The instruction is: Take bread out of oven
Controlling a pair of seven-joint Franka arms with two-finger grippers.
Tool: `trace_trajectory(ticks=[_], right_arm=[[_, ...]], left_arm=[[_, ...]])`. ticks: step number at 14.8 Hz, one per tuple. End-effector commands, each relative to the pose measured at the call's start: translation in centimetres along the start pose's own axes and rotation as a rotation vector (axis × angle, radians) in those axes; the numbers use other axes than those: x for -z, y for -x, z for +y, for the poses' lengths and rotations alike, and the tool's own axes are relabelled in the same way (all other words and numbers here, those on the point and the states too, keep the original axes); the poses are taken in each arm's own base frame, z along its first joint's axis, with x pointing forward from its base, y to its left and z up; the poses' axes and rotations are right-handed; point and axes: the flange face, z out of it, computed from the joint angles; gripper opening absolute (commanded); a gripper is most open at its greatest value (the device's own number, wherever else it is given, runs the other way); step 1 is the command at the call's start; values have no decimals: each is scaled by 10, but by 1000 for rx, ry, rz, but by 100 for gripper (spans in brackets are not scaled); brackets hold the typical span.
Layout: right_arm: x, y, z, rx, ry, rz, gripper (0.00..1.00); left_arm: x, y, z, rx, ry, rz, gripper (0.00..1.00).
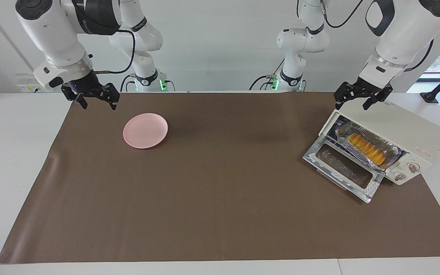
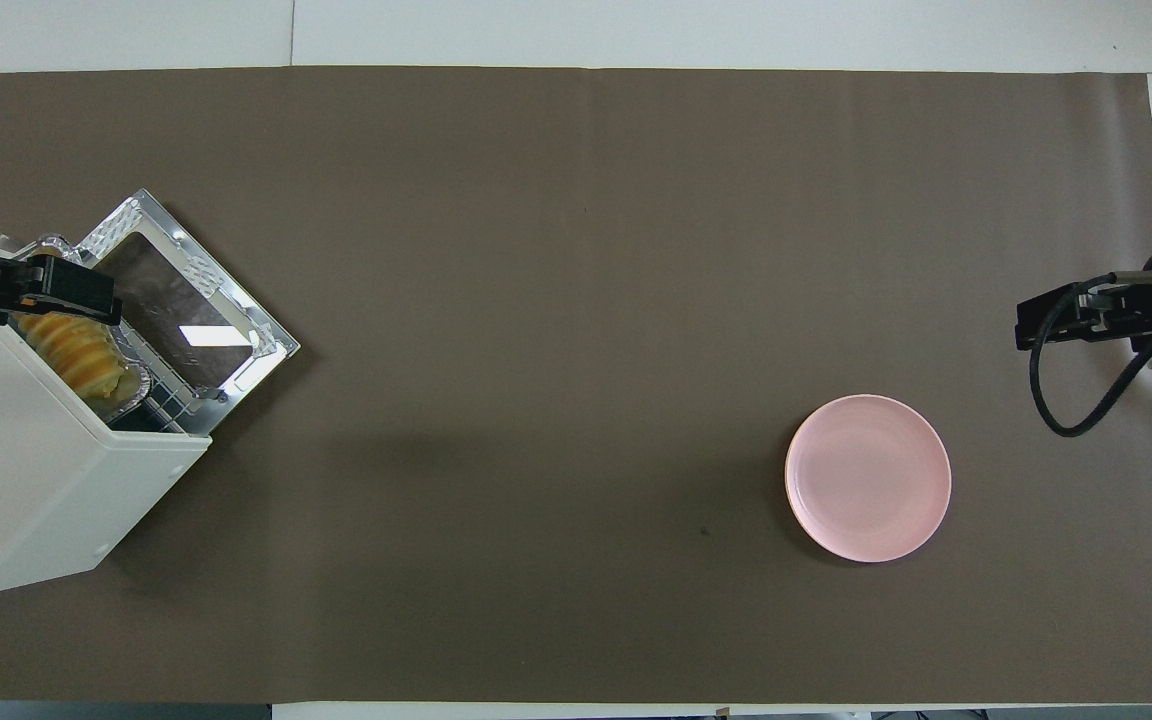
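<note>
The cream-white oven (image 1: 411,131) stands at the left arm's end of the table, its glass door (image 1: 342,168) dropped open. The orange-yellow ridged bread (image 1: 366,148) lies in a crinkled foil tray (image 1: 395,152) on the rack, partly out of the oven's mouth. My left gripper (image 1: 357,100) is open and hovers over the oven's top edge above the bread, apart from it. In the overhead view the left gripper (image 2: 61,293) covers part of the bread (image 2: 81,355) at the mouth of the oven (image 2: 26,470). My right gripper (image 1: 97,100) is open and empty, raised at the right arm's end, where that arm waits.
A round pink plate (image 1: 145,130) lies on the brown mat (image 1: 220,198) toward the right arm's end; it also shows in the overhead view (image 2: 868,477). The right gripper (image 2: 1041,325) is over the mat's edge beside it. The open door (image 2: 186,300) juts toward the mat's middle.
</note>
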Motion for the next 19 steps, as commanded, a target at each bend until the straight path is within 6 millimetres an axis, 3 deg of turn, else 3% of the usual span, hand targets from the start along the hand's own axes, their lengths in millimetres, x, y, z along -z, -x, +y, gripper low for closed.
trace_trajectory(ticks=[1, 10, 15, 19], right_arm=[[0, 5, 2, 17, 13, 12, 100], [0, 5, 2, 17, 13, 12, 100], [0, 5, 2, 17, 13, 12, 100], [0, 5, 2, 17, 13, 12, 100]], left_arm=[[0, 2, -2, -14, -11, 9, 100], [8, 5, -1, -3, -9, 26, 100], [5, 9, -7, 8, -14, -1, 100], [-3, 1, -4, 1, -47, -10, 100]])
